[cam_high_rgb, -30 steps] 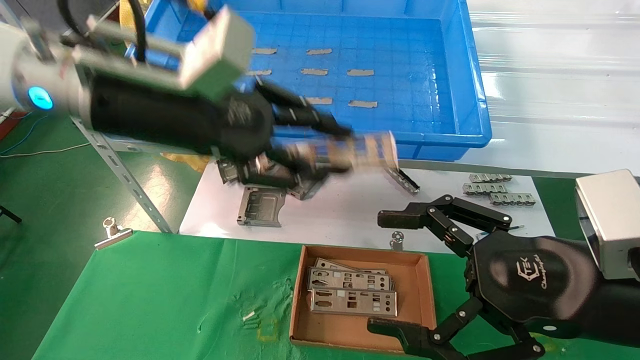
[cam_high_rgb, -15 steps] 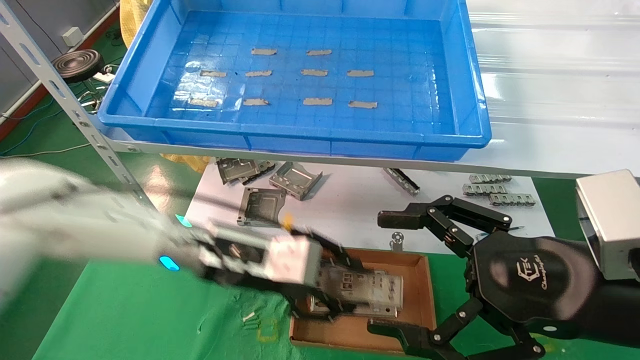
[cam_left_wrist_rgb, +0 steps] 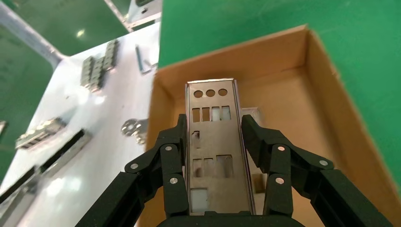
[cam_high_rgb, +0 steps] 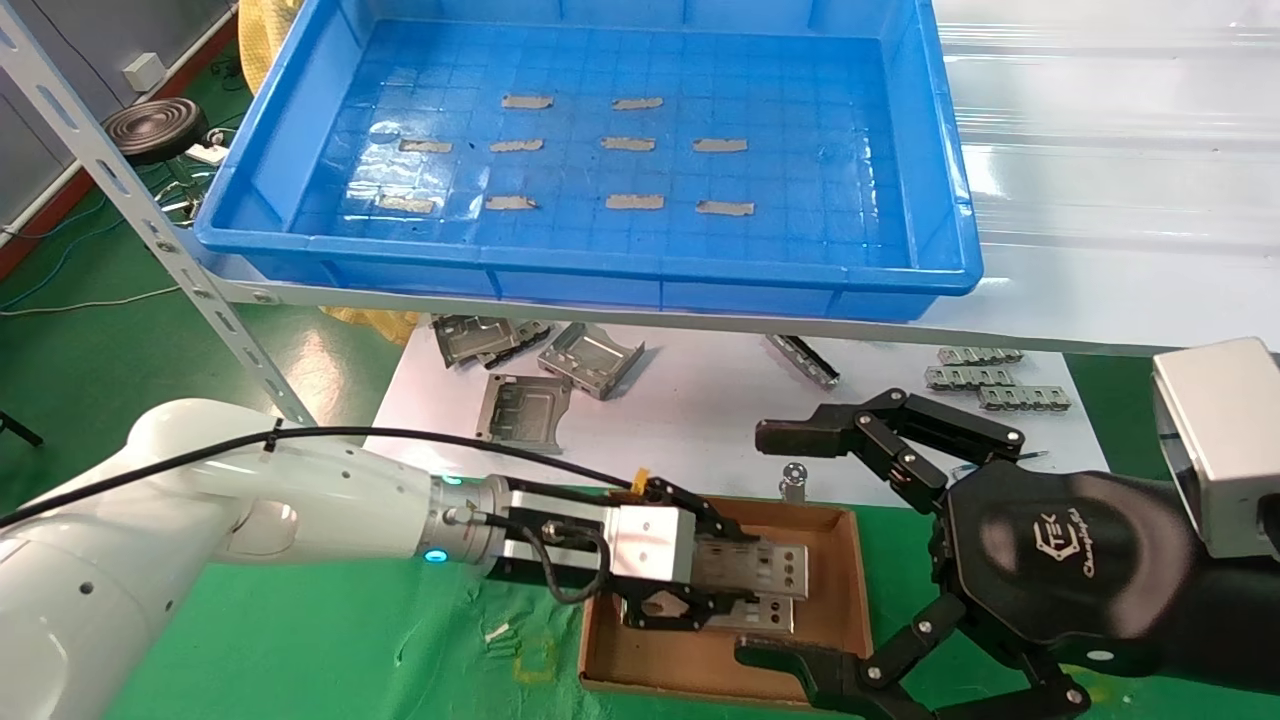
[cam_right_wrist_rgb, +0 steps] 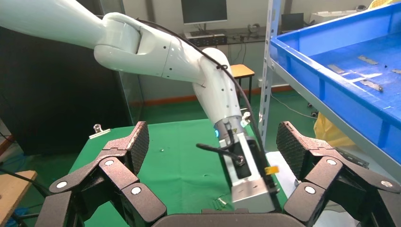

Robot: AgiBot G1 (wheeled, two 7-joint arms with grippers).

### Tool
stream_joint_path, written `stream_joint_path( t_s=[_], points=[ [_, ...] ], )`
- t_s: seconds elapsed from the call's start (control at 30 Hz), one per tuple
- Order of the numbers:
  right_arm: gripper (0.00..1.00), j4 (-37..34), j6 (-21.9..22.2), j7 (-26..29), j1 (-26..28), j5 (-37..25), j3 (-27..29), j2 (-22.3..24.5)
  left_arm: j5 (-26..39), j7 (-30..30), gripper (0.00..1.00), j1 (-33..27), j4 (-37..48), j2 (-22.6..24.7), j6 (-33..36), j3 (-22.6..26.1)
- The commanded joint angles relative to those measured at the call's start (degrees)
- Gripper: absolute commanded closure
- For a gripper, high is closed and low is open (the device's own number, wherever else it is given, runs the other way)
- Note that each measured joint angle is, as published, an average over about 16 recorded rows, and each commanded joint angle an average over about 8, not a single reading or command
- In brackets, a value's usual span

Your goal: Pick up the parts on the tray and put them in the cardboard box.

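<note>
My left gripper point(cam_high_rgb: 745, 580) is shut on a silver punched plate point(cam_high_rgb: 758, 567), gripping its long edges. It holds the plate flat, low over the cardboard box point(cam_high_rgb: 856, 590). The left wrist view shows the plate point(cam_left_wrist_rgb: 215, 142) between the black fingers point(cam_left_wrist_rgb: 172, 156), above the box floor point(cam_left_wrist_rgb: 283, 109). Other plates point(cam_high_rgb: 772, 613) lie in the box beneath it. The blue tray point(cam_high_rgb: 950, 200) on the shelf behind holds only grey tape strips; I see no plates in it. My right gripper point(cam_high_rgb: 765, 546) is open and empty, just right of the box.
Folded grey brackets point(cam_high_rgb: 590, 357) and toothed metal strips point(cam_high_rgb: 985, 378) lie on the white sheet between tray and box. A small round metal piece point(cam_high_rgb: 793, 476) sits by the box's far wall. A slanted shelf post point(cam_high_rgb: 150, 230) stands at the left.
My left arm has swung down from the tray's front edge to the cardboard box, carrying the plate, and now hangs low over it. The right arm has not moved.
</note>
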Motion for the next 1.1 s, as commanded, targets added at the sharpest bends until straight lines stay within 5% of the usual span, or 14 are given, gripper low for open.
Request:
stream_joint_path(
  t_s=[0.03,0.57,1.1],
  points=[
    [0.0,0.0,0.0,0.0,0.0,0.0,0.0,0.0,-0.1,1.4,0.03,-0.1,0.6,0.2,-0.4,0.2],
    [0.0,0.0,0.0,0.0,0.0,0.0,0.0,0.0,-2.6,3.9,0.0,-0.2,-0.4,0.2,-3.2,3.5],
    [0.0,0.0,0.0,0.0,0.0,0.0,0.0,0.0,-14.1,-9.2,0.0,-0.6,9.9,-2.2,17.1,-0.2]
  ],
)
